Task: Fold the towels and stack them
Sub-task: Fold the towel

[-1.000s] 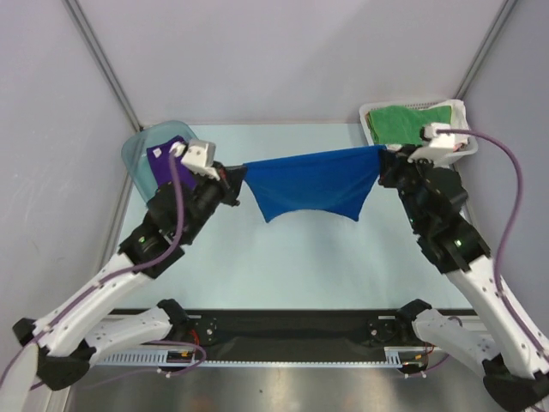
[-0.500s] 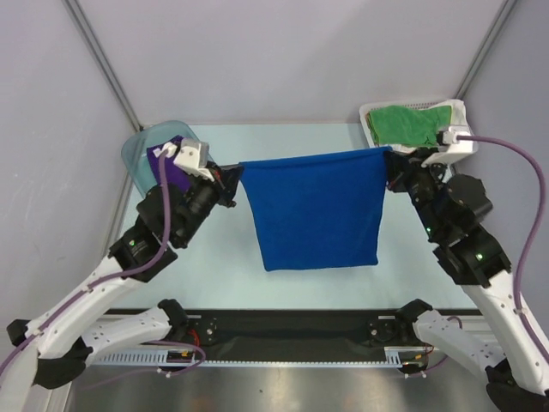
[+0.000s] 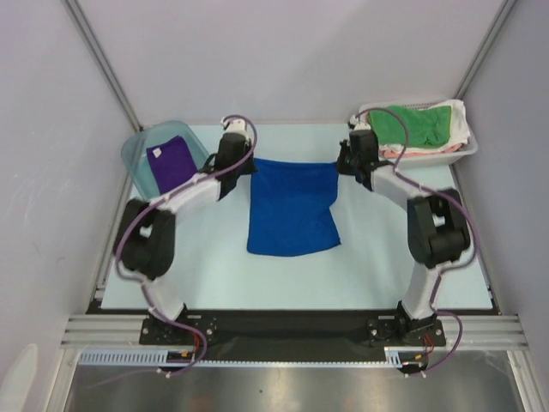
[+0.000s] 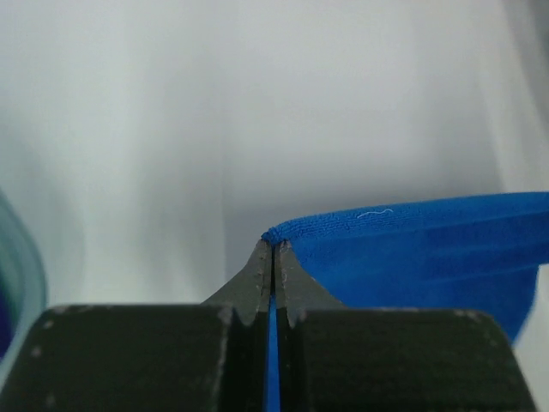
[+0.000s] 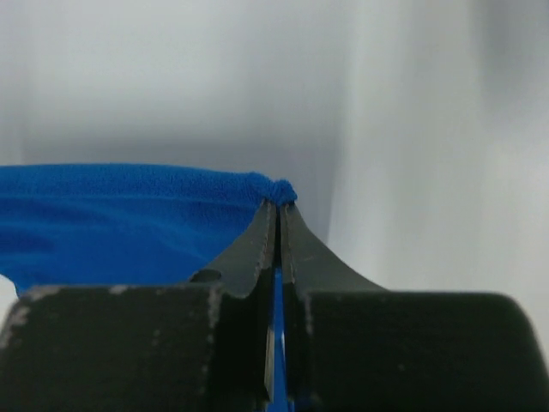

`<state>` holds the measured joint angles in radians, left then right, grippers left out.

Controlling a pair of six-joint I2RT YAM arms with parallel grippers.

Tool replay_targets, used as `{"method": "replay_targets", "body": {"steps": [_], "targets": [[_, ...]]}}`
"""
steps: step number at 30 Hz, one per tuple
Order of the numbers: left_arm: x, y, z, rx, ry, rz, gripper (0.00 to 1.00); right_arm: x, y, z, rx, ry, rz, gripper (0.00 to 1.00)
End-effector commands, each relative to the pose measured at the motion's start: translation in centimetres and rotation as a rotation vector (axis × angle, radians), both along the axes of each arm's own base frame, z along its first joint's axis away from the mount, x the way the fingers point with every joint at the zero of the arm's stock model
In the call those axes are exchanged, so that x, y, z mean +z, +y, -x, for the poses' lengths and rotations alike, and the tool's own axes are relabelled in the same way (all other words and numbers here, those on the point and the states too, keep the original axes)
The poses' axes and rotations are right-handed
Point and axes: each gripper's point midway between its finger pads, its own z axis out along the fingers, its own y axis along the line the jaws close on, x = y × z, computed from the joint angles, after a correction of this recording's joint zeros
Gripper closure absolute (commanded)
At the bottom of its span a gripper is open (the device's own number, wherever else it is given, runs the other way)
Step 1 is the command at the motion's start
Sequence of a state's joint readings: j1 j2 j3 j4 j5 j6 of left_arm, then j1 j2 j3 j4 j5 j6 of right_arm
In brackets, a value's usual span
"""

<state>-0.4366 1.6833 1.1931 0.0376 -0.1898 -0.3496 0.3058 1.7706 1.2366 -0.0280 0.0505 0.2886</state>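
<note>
Change: both arms have stretched out toward the far side, and the blue towel (image 3: pixel 292 215), which hung in the air between them half a second ago, now lies mostly on the table (image 3: pixel 386 270).
Blue towel: it is spread in the middle of the table; its near edge is slightly curved, and its far edge is pulled straight between the two grippers.
Left gripper (image 4: pixel 273 245): clenched on the far left corner of the blue towel, with blue cloth visible between the closed fingers.
Right gripper (image 5: pixel 277 204): clenched on the far right corner in the same way.
Purple towel (image 3: pixel 170 163): lies flat inside the teal bin (image 3: pixel 137 154) at the far left, just beside the left arm.
Green towel (image 3: pixel 413 124): lies on top of a white cloth (image 3: pixel 459 122) in the white basket (image 3: pixel 455 156), at the far right corner.
</note>
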Motion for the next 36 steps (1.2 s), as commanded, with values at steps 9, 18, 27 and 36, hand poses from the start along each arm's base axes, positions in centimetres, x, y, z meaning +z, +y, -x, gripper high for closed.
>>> {"method": "replay_targets", "body": {"steps": [9, 18, 27, 36], "targets": [[2.3, 3.1, -12.0, 0.101, -0.113, 0.075, 1.00, 4.3, 2.4, -13.0, 0.015, -0.188, -0.103, 1.00], [-0.7, 2.5, -12.9, 0.058, -0.061, 0.077, 1.00, 1.0, 1.3, -13.2, 0.007, -0.149, -0.108, 1.00], [-2.3, 3.2, -9.5, 0.067, -0.006, 0.098, 1.00, 0.4, 0.6, -10.4, -0.001, -0.114, -0.141, 1.00], [-2.9, 3.8, -5.2, 0.076, 0.026, 0.129, 1.00, -0.9, -0.1, -6.3, -0.014, -0.066, -0.160, 1.00]]}}
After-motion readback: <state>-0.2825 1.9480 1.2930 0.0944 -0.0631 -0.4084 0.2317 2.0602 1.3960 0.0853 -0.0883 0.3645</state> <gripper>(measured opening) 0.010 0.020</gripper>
